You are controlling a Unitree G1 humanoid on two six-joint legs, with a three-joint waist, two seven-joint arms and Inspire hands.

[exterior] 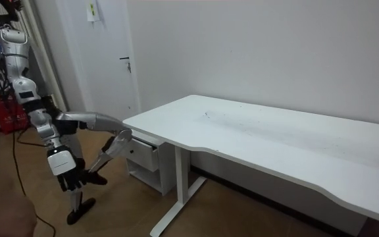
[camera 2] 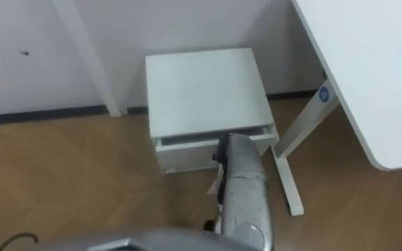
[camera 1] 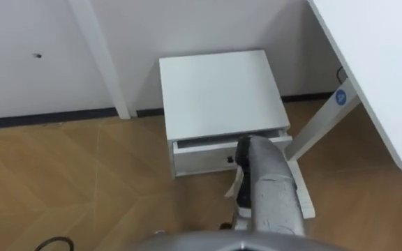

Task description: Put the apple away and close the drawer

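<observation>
— Hand check first: what are you getting?
— I am seeing the right hand (exterior: 72, 179) hanging low beside the standing leg in the room view. It is coming through as a small dark shape, but it is spread open.
— How is the robot standing?
— I am watching it balancing on one leg on the wooden floor (camera 1: 82, 188), facing a small white cabinet (camera 1: 218, 94). The other leg is raised with the thigh about level, and the knee is pointing at the cabinet's front.
— And the drawer?
— The drawer (camera 1: 201, 157) is sitting just under the cabinet's top and sticking out slightly, with a narrow dark gap showing along its upper edge. In the eye views the raised knee is covering the right part of the drawer front. Whether it is touching the panel, I cannot tell. Whether the apple is lying inside, I cannot tell either.
— What is around it?
— The cabinet is standing against the white wall (camera 1: 201, 24). Just to its right, a white desk leg (camera 1: 321, 120) is carrying the white surface (camera 1: 386, 63), which is running along the robot's right side.
</observation>
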